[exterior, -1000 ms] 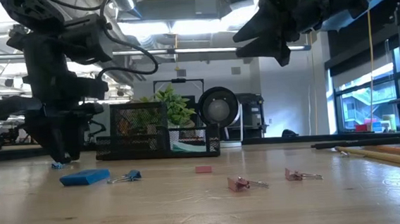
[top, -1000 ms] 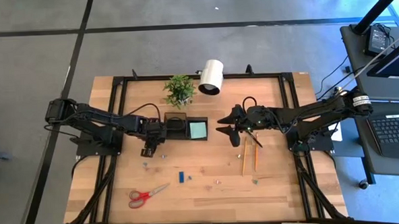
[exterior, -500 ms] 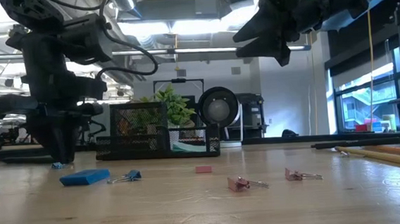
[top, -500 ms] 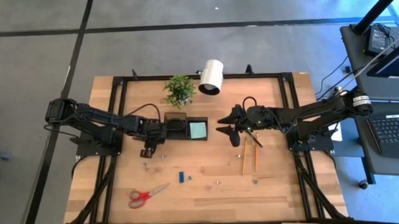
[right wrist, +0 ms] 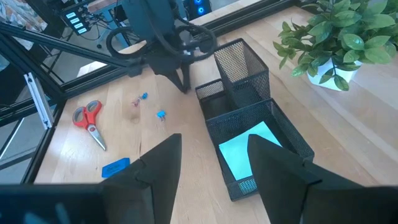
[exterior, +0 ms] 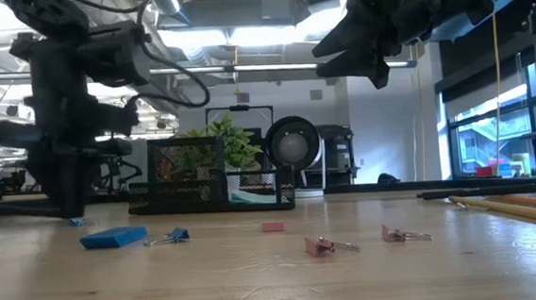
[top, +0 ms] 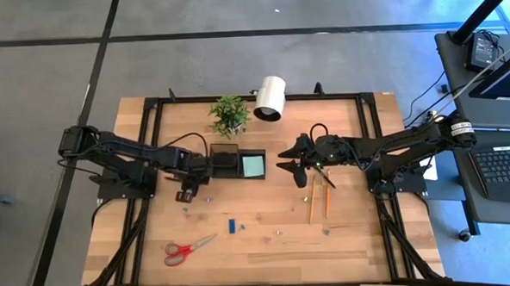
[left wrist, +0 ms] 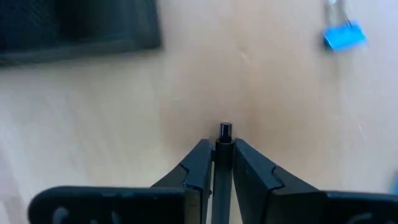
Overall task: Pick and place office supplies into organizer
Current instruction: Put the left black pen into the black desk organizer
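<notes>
My left gripper (top: 186, 195) points down at the table just left of the black mesh organizer (top: 237, 164) and is shut on a thin dark pen (left wrist: 224, 130). The pale teal note pad (top: 253, 165) lies in the organizer's right compartment. My right gripper (top: 292, 159) hovers open to the organizer's right, above the table. Two pencils (top: 318, 201) lie flat near it. The red-handled scissors (top: 188, 248), a blue piece (top: 232, 225) and small clips (top: 207, 198) lie on the wood. My left gripper pinches the dark pen between its two fingers (left wrist: 199, 163), coming from above and pointing down. The pen runs along the fingers, and its end (left wrist: 225, 129) sticks out just past the fingertips toward the table top. Whether that end touches the wood I cannot tell.
A potted plant (top: 230, 115) and a white lamp (top: 270, 97) stand at the far edge. In the low view a blue eraser (exterior: 113, 237), a blue binder clip (exterior: 172, 236), a pink piece (exterior: 272, 227) and pink clips (exterior: 320, 247) dot the near table.
My left gripper has shifted a little toward the table's left edge, away from the organizer, staying low, and has closed. The right arm has kept still.
</notes>
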